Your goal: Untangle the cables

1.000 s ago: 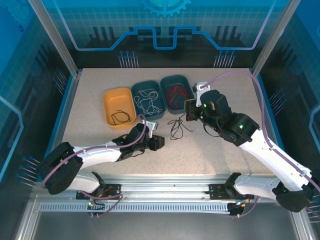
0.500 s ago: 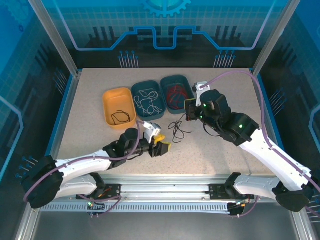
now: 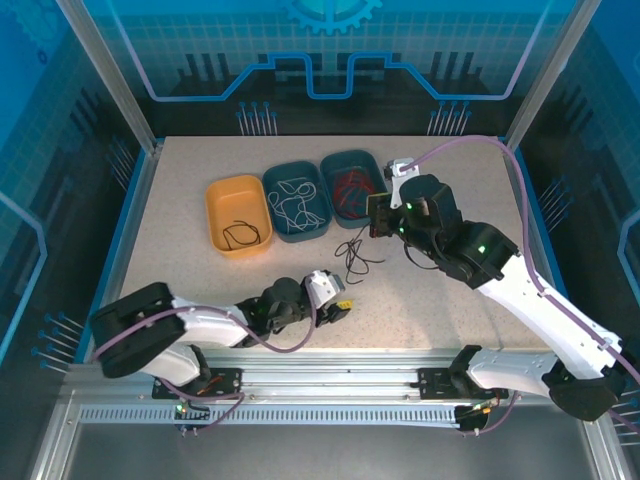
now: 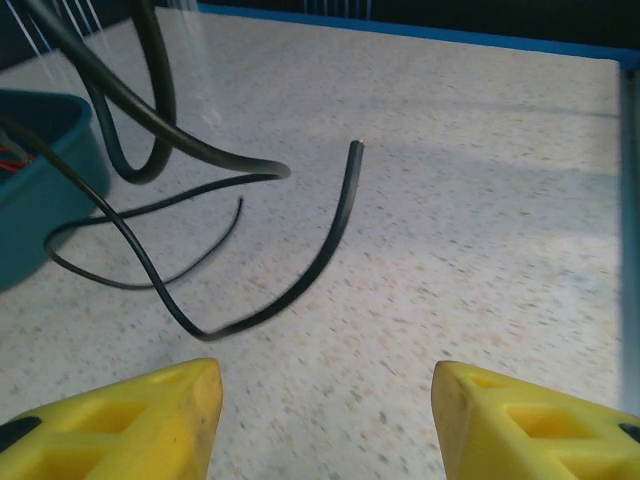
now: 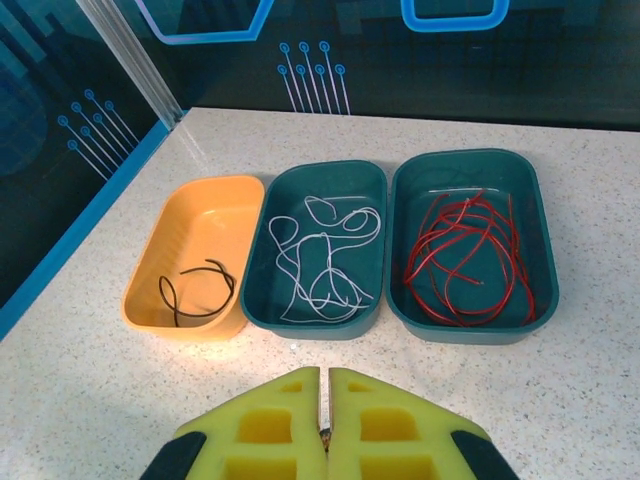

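Observation:
A loose black cable (image 3: 353, 258) trails from my right gripper (image 3: 376, 221) down onto the table, its lower loops lying on the surface. The right gripper (image 5: 325, 385) is shut, with a dark bit of the black cable pinched between its yellow pads. My left gripper (image 3: 339, 304) is held a little above the table just short of that cable, open with nothing between its fingers (image 4: 150, 415). In the left wrist view the black cable (image 4: 330, 235) curves ahead of the left gripper (image 4: 325, 400). A second black cable (image 5: 195, 290), the white cable (image 5: 325, 265) and the red cable (image 5: 470, 260) each lie in a tray.
Three trays stand in a row at the back: an orange tray (image 3: 215, 200), a teal tray (image 3: 272, 185) and another teal tray (image 3: 372, 165). A teal tray wall (image 4: 45, 190) is close on the left gripper's left. Bare table lies to the right.
My left arm has folded down toward the near edge, and its gripper has slid right toward the loose black cable and opened wider. The right gripper has hardly moved.

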{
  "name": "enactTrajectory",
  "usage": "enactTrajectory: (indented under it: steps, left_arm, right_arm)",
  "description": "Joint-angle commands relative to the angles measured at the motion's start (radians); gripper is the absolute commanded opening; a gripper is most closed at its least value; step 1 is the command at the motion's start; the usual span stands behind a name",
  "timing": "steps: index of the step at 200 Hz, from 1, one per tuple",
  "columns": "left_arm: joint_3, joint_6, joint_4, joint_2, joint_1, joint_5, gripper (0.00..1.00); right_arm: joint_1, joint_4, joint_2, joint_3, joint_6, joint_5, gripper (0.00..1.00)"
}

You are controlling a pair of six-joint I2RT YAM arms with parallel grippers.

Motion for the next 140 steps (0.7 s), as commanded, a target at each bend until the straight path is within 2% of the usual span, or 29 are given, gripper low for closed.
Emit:
enactTrajectory:
  steps: [1,53,68,76,88,97,106,140]
  left_arm:
    - [0.046,0.07,0.248,0.093,-0.009,-0.088,0.58]
    - [0.093,0.053,0.37,0.212,-0.007,-0.235,0.51]
    - [0.093,0.042,0.394,0.229,-0.007,-0.247,0.5]
    - [0.1,0.037,0.387,0.236,-0.006,-0.242,0.43]
    - [0.102,0.022,0.374,0.235,-0.006,-0.237,0.22]
    - [0.094,0.007,0.376,0.228,-0.007,-0.241,0.12]
    - [0.079,0.0,0.382,0.217,-0.005,-0.24,0.1]
    - [0.007,-0.038,0.342,0.155,-0.003,-0.229,0.1]
  right_arm:
    - [0.009,0.007,-0.007,0.043,0.023,-0.024,0.0]
    - [0.008,0.015,-0.023,0.024,0.045,-0.035,0.01]
    - [0.007,0.017,-0.024,0.022,0.048,-0.037,0.0]
    - [0.007,0.019,-0.022,0.022,0.046,-0.039,0.0]
    - [0.008,0.017,-0.022,0.023,0.041,-0.032,0.0]
    - [0.007,0.008,-0.021,0.026,0.035,-0.015,0.0]
    - [0.004,-0.005,-0.021,0.028,0.026,0.011,0.0]
    - [-0.058,-0.041,-0.038,0.016,-0.003,0.058,0.0]
